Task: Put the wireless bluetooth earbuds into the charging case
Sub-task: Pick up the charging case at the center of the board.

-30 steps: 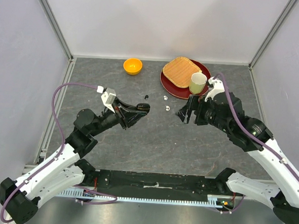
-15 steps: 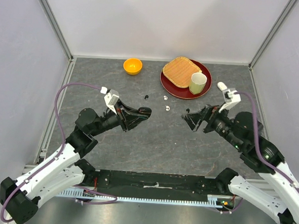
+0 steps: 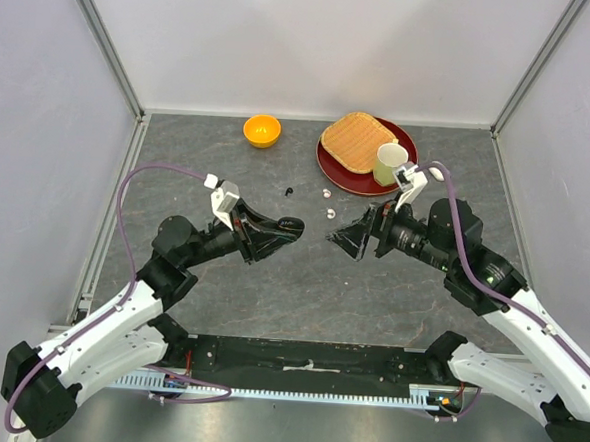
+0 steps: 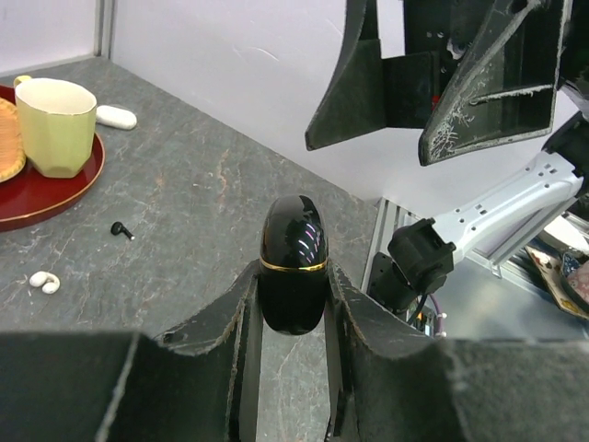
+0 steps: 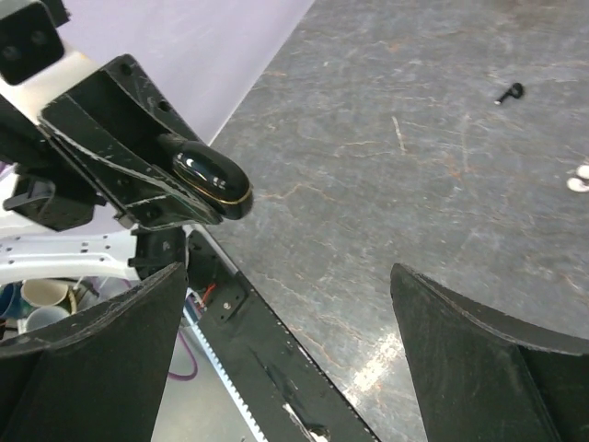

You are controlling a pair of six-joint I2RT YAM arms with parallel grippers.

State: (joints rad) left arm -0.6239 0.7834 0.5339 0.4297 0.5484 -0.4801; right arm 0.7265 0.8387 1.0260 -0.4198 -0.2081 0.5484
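My left gripper [image 3: 287, 225] is shut on a glossy black charging case [image 4: 293, 260] with a gold band, held closed above the table; the case also shows in the right wrist view [image 5: 212, 171]. My right gripper [image 3: 341, 236] is open and empty, its jaws wide apart, facing the case from the right a short gap away. A black earbud [image 3: 289, 192] and two white earbuds [image 3: 326, 194] [image 3: 331, 213] lie on the table behind the grippers. The left wrist view shows one black earbud [image 4: 121, 229] and one white earbud [image 4: 43, 282]. A fourth bud, also black, is in view near the plate.
A red plate [image 3: 338, 172] at the back holds a woven mat [image 3: 355, 140] and a pale green cup [image 3: 389, 164]. An orange bowl [image 3: 261, 130] stands at the back left. A white oval case [image 4: 116, 116] lies beside the plate. White walls enclose the table.
My right gripper has swung left and lower, now facing the black case. My left gripper has shifted slightly right, still holding the case.
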